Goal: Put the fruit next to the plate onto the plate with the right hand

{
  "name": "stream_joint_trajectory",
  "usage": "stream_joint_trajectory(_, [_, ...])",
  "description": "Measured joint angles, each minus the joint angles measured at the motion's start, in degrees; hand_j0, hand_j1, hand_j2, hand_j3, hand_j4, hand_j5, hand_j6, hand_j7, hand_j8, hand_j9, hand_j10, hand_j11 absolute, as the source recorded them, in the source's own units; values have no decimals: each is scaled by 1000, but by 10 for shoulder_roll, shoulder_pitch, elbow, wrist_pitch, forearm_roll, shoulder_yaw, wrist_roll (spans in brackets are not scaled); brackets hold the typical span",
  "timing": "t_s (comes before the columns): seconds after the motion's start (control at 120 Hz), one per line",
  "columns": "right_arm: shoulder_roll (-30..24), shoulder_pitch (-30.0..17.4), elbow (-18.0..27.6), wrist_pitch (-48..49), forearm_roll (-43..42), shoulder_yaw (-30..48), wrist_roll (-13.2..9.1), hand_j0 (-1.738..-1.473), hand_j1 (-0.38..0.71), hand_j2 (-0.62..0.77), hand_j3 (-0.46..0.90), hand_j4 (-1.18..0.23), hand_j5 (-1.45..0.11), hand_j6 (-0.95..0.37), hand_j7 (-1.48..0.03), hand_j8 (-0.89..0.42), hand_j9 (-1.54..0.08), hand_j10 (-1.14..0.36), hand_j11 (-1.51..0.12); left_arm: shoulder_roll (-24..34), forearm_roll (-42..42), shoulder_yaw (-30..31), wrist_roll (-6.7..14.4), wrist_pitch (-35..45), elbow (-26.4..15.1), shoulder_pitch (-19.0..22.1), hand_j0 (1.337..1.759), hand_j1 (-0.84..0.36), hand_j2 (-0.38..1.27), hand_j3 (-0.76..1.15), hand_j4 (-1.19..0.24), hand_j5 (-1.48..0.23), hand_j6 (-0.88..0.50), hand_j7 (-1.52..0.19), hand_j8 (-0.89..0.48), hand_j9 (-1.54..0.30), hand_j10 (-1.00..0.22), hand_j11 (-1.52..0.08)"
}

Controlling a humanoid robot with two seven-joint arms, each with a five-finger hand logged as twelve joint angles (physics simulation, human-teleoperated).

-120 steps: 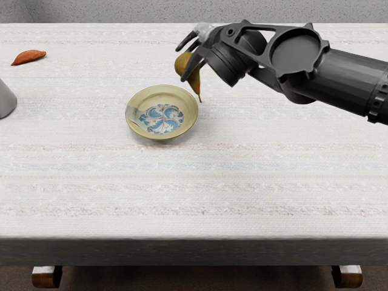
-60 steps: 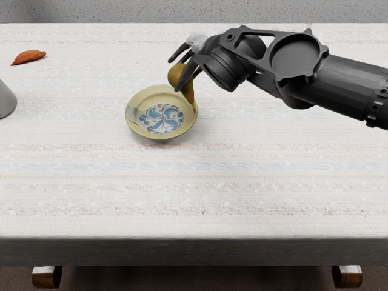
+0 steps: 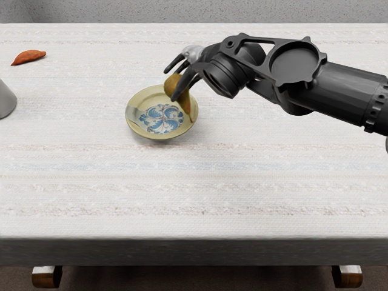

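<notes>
Gripping tapered yellow-brown fruit [image 3: 185, 102], right hand [image 3: 182, 70] hovers over round glazed plate [image 3: 134, 118].

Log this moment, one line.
right hand: shut on yellow-brown tapered fruit | fruit: above rim of olive-green blue-patterned plate | left hand: not in view

The right hand [image 3: 182, 74] has carried the fruit [image 3: 177, 91] leftward and lower, from beside the plate [image 3: 136, 107] to over its right rim.

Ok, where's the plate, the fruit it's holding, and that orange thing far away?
plate [image 3: 132, 111]: head view, left rim.
fruit [image 3: 170, 85]: head view, its rounded top.
orange thing [image 3: 28, 57]: head view, its middle.
</notes>
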Motion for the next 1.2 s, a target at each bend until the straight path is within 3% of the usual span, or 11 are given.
stream_joint_trajectory(1.108, [0, 7, -1, 1, -15, 13, 0, -1658, 196, 27, 0, -491, -643, -478, -641, -436, -638, -494, -637, 0, 0, 0, 0, 0, 0, 0, 1658, 348, 0, 0, -1, -1, -1, -1, -1, -1, -1, -1])
stream_joint_trajectory(1.2, [0, 7, -1, -3, -27, 14, 0, -1658, 50, 10, 0, -357, -467, -349, -465, -322, -464, -359, -463, 0, 0, 0, 0, 0, 0, 0, 1658, 348, 0, 0, -1, -1, -1, -1, -1, -1, -1, -1])
